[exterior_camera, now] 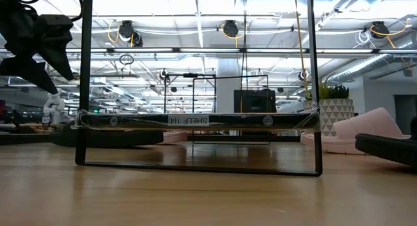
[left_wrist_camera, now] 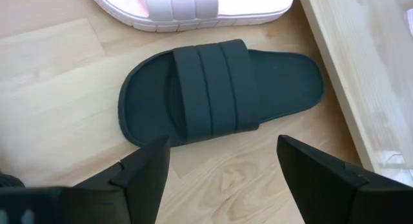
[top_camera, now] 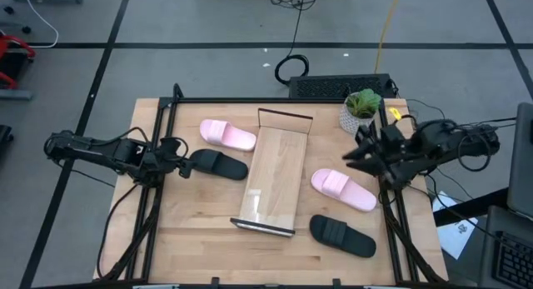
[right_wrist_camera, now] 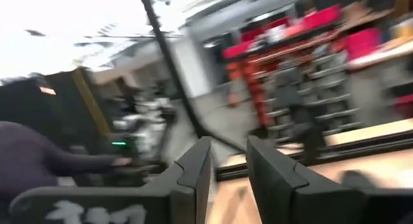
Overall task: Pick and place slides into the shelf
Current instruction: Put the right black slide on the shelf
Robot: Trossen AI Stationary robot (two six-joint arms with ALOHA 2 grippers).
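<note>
Standing empty at table centre: shelf (top_camera: 275, 176). Lying just left of it: black slide (left_wrist_camera: 219, 91), pink slide (top_camera: 226, 135) close behind. Hovering above with fingers wide apart: left gripper (left_wrist_camera: 222, 169). Risking strap snag or nudging pink neighbour. Moving at right edge, fingers slightly parted: right gripper (right_wrist_camera: 226, 175).

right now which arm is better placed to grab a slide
Left. Its open gripper hovers right over the black rubbery slide beside the long light-wood shelf; the right gripper points away into the room.
</note>
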